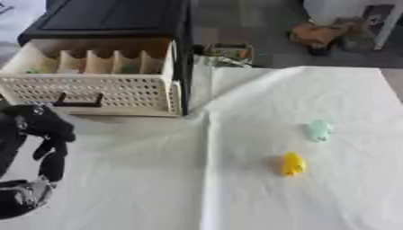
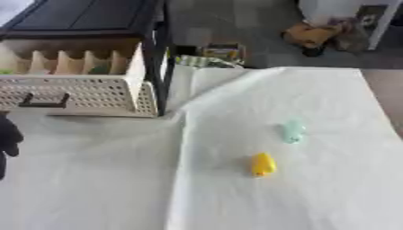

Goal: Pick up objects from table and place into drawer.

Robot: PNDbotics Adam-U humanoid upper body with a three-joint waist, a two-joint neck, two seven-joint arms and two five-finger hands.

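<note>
Two small objects on the cloth, drawer pulled open

The yellow object lies on the white cloth right of centre, with the pale mint-green object near it — farther back and slightly to the right, the two apart. The cream drawer with perforated front and dark handle stands open at far left; dividers split its inside into narrow compartments, with small greenish bits inside — too unclear to identify.

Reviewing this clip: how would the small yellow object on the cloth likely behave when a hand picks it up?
The yellow object looks small and rounded, so it is probably light and might roll or slip between fingers. It lies on a white cloth that is creased, so a push could drag fabric along. Its material cannot be told.
</note>
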